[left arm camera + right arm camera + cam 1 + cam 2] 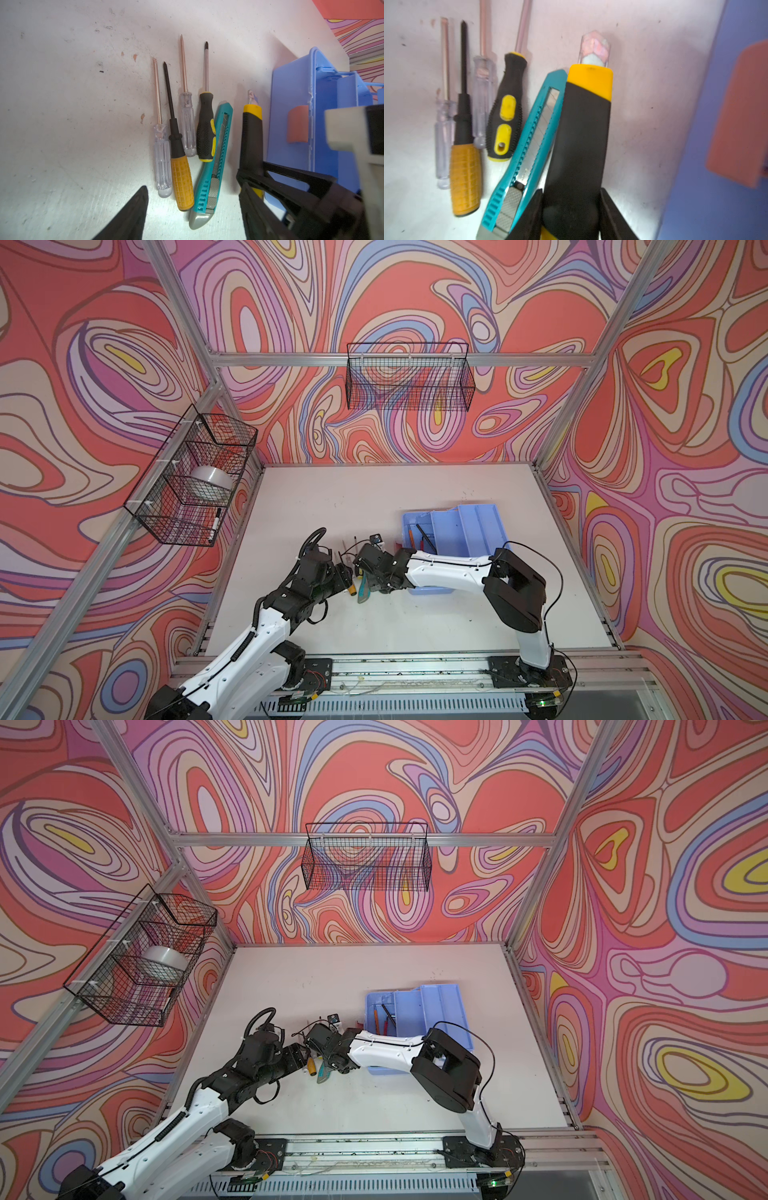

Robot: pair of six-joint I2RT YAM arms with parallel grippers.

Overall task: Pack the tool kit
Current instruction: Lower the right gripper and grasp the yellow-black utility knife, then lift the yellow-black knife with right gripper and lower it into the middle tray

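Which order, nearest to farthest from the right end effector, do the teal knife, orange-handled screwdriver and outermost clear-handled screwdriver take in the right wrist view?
1. Teal knife, right beside the right end effector.
2. Orange-handled screwdriver, further along the row.
3. Outermost clear-handled screwdriver, at the row's far end.

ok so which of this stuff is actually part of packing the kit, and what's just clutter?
Job:
blue kit box
clear screwdrivers
orange-handled screwdriver
black-yellow screwdriver
teal knife
black-yellow knife, held in right pincer

Lying about:
wire baskets
white bowl
marker
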